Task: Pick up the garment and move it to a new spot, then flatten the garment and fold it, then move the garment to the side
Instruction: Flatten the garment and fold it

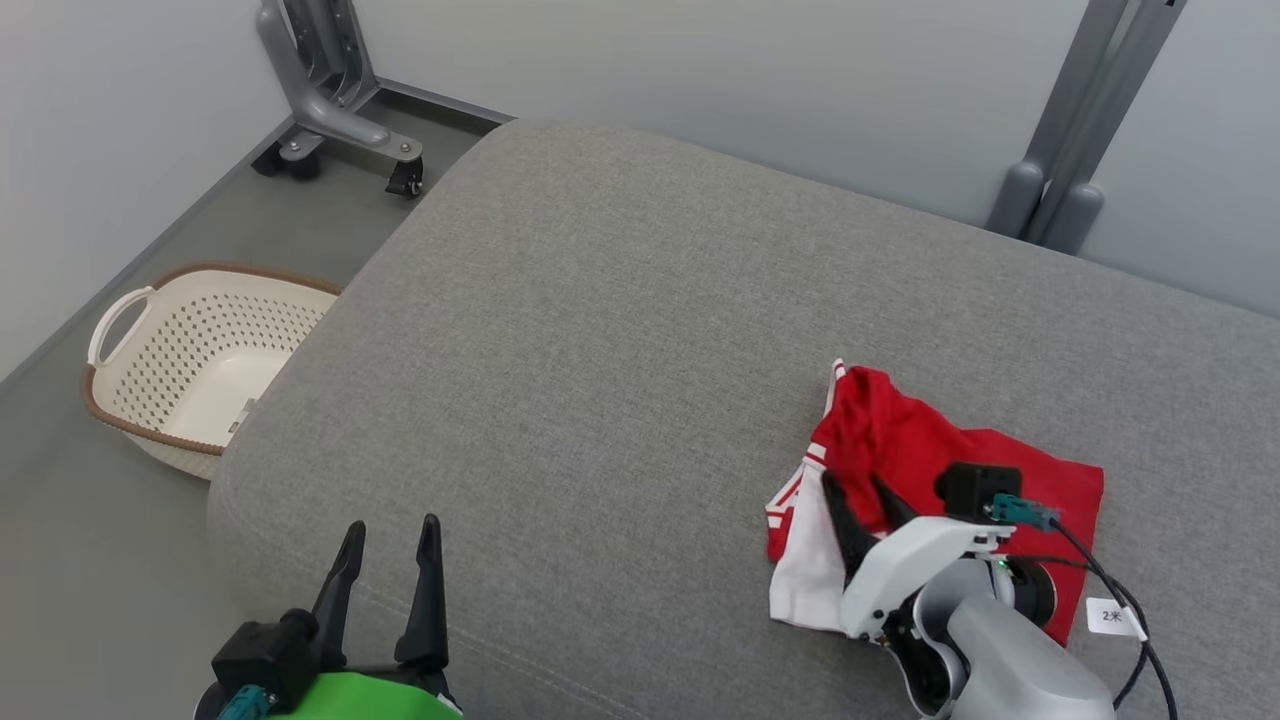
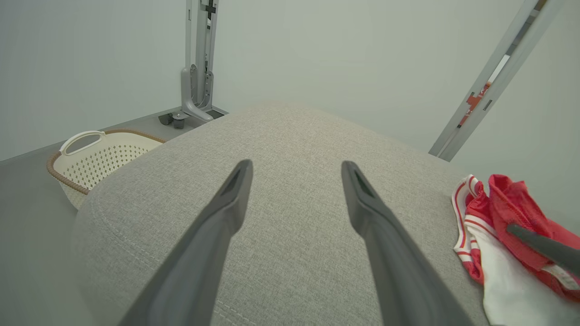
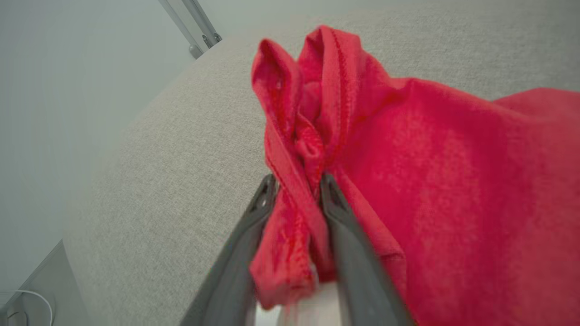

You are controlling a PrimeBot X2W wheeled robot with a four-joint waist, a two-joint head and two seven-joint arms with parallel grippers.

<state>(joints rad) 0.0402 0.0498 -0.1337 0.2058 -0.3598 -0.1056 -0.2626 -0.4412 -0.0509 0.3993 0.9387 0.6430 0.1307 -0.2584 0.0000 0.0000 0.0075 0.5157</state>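
Note:
The garment (image 1: 930, 450) is red with white, red-striped trim and lies crumpled on the right of the grey cushion (image 1: 600, 330). My right gripper (image 1: 853, 480) rests over its left part. In the right wrist view the jaws of the right gripper (image 3: 299, 177) stand partly apart, with a bunched red fold of the garment (image 3: 430, 158) lying loosely between them. My left gripper (image 1: 392, 522) hovers open and empty over the cushion's front left edge. The left wrist view shows the left gripper (image 2: 295, 164) pointing across bare cushion, with the garment (image 2: 512, 203) far to its right.
A cream perforated laundry basket (image 1: 200, 350) stands on the floor left of the cushion, and is also in the left wrist view (image 2: 99, 158). A grey wheeled frame leg (image 1: 330, 110) stands at the back left, and a grey post (image 1: 1070, 150) at the back right. A cable with a white tag (image 1: 1112, 617) runs from my right wrist.

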